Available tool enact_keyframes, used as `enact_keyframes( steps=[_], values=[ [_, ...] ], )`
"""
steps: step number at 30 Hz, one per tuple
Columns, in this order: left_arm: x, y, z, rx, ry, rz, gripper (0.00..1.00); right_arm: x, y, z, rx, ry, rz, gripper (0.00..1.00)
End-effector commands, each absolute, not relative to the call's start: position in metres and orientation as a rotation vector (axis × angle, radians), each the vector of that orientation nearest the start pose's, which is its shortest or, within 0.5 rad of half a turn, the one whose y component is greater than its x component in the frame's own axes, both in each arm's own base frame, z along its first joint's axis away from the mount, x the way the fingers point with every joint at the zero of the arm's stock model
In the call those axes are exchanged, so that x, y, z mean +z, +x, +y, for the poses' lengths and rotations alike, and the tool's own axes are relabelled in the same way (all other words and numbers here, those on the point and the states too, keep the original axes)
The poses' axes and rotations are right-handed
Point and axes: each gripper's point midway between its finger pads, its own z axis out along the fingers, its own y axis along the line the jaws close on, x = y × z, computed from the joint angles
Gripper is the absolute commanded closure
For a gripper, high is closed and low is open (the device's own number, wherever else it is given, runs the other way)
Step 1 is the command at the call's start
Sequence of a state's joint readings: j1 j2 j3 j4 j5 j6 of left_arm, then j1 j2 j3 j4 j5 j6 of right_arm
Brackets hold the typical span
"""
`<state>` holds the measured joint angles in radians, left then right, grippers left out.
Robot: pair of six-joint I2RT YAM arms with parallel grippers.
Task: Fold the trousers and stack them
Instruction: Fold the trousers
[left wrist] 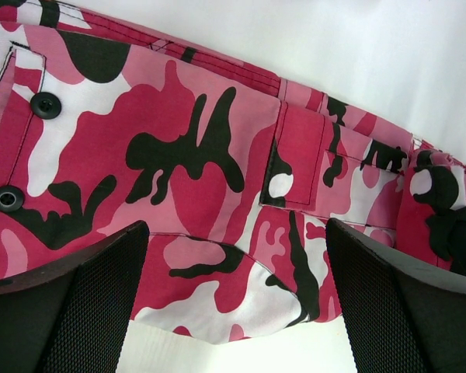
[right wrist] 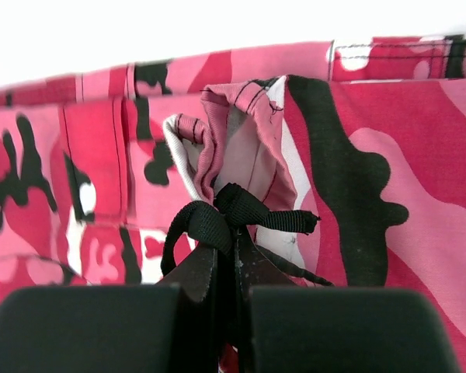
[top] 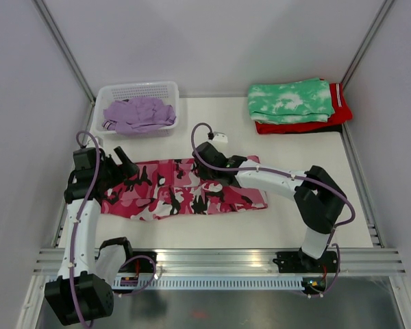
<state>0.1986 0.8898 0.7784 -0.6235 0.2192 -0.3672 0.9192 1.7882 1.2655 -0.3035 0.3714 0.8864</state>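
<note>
The pink, white and black camouflage trousers point(top: 178, 192) lie stretched across the table's middle. My left gripper point(top: 127, 164) hovers over their left end, open. In the left wrist view its fingers point(left wrist: 93, 303) stand wide apart above the camouflage cloth point(left wrist: 179, 155), with a fabric edge between them. My right gripper point(top: 207, 161) is over the trousers' far edge near the middle. In the right wrist view the right gripper point(right wrist: 234, 256) is shut on a black webbing tie point(right wrist: 241, 214) at a bunched cuff point(right wrist: 233, 132). The lilac trousers point(top: 138, 114) lie crumpled in the basket.
A white slatted basket point(top: 140, 90) stands at the back left. At the back right a green-and-white tie-dye folded garment point(top: 290, 99) rests on a red folded one point(top: 308, 125). Walls close in the table on both sides and at the back.
</note>
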Motion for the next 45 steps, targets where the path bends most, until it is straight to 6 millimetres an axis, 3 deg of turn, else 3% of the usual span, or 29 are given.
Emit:
enact_keyframes(
  steps=[1, 4, 8, 16, 17, 18, 19, 25, 26, 27, 30, 31, 32, 33, 34, 35, 36, 37, 38, 39, 41, 44, 45],
  values=[
    [0.159, 0.261, -0.003, -0.352, -0.556, 2.237, 0.00, 0.139, 0.341, 0.366, 0.537, 0.331, 2.206, 1.00],
    [0.160, 0.263, -0.001, -0.342, -0.556, 2.229, 0.00, 0.145, 0.345, 0.373, 0.565, 0.324, 2.195, 1.00],
    [0.156, 0.262, -0.001, -0.340, -0.567, 2.233, 0.00, 0.141, 0.336, 0.404, 0.696, 0.237, 2.249, 1.00],
    [0.156, 0.260, 0.004, -0.306, -0.575, 2.228, 0.00, 0.099, 0.317, 0.419, 0.648, 0.099, 2.378, 1.00],
    [0.155, 0.261, 0.004, -0.308, -0.577, 2.231, 0.00, 0.099, 0.316, 0.420, 0.643, 0.071, 2.383, 0.91],
    [0.155, 0.261, 0.004, -0.309, -0.578, 2.229, 0.00, 0.102, 0.312, 0.422, 0.650, 0.040, 2.387, 0.59],
    [0.154, 0.261, 0.004, -0.309, -0.579, 2.231, 0.00, 0.111, 0.311, 0.424, 0.646, 0.011, 2.381, 0.47],
    [0.153, 0.261, 0.001, -0.329, -0.568, 2.234, 0.00, 0.200, 0.292, 0.430, 0.755, -0.297, 2.288, 0.11],
    [0.155, 0.262, -0.001, -0.342, -0.561, 2.231, 0.00, 0.221, 0.289, 0.424, 0.763, -0.300, 2.257, 0.09],
    [0.159, 0.264, -0.006, -0.376, -0.545, 2.221, 0.00, 0.230, 0.289, 0.417, 0.745, -0.307, 2.242, 0.06],
    [0.168, 0.270, -0.022, -0.502, -0.524, 2.193, 0.00, 0.245, 0.300, 0.368, 0.626, -0.218, 2.226, 0.05],
    [0.169, 0.273, -0.027, -0.541, -0.521, 2.193, 0.00, 0.229, 0.301, 0.345, 0.564, -0.176, 2.278, 0.05],
    [0.171, 0.274, -0.037, -0.581, -0.502, 2.199, 0.00, 0.238, 0.301, 0.327, 0.581, -0.131, 2.269, 0.05],
    [0.171, 0.275, -0.046, -0.615, -0.488, 2.208, 0.00, 0.234, 0.320, 0.298, 0.558, -0.041, 2.265, 0.05],
    [0.174, 0.278, -0.069, -0.641, -0.398, 2.234, 0.00, 0.204, 0.320, 0.271, 0.500, 0.012, 2.321, 0.05],
    [0.173, 0.278, -0.085, -0.643, -0.343, 2.258, 0.00, 0.207, 0.322, 0.249, 0.493, 0.061, 2.305, 0.05],
    [0.172, 0.282, -0.092, -0.602, -0.323, 2.264, 0.00, 0.198, 0.334, 0.218, 0.441, 0.143, 2.305, 0.05],
    [0.179, 0.287, -0.105, -0.603, -0.278, 2.259, 0.00, 0.177, 0.329, 0.197, 0.383, 0.170, 2.335, 0.05],
    [0.168, 0.284, -0.132, -0.622, -0.207, 2.325, 0.00, 0.177, 0.330, 0.179, 0.334, 0.189, 2.314, 0.05],
    [0.163, 0.287, -0.138, -0.583, -0.197, 2.346, 0.00, 0.163, 0.329, 0.161, 0.288, 0.220, 2.334, 0.05],
    [0.149, 0.289, -0.162, -0.553, -0.142, 2.415, 0.01, 0.159, 0.326, 0.147, 0.264, 0.228, 2.329, 0.05],
    [0.133, 0.293, -0.172, -0.435, -0.109, 2.456, 0.03, 0.143, 0.318, 0.141, 0.262, 0.233, 2.358, 0.05],
    [0.118, 0.295, -0.169, -0.364, -0.120, 2.491, 0.03, 0.139, 0.316, 0.141, 0.267, 0.236, 2.366, 0.05]
  ],
)
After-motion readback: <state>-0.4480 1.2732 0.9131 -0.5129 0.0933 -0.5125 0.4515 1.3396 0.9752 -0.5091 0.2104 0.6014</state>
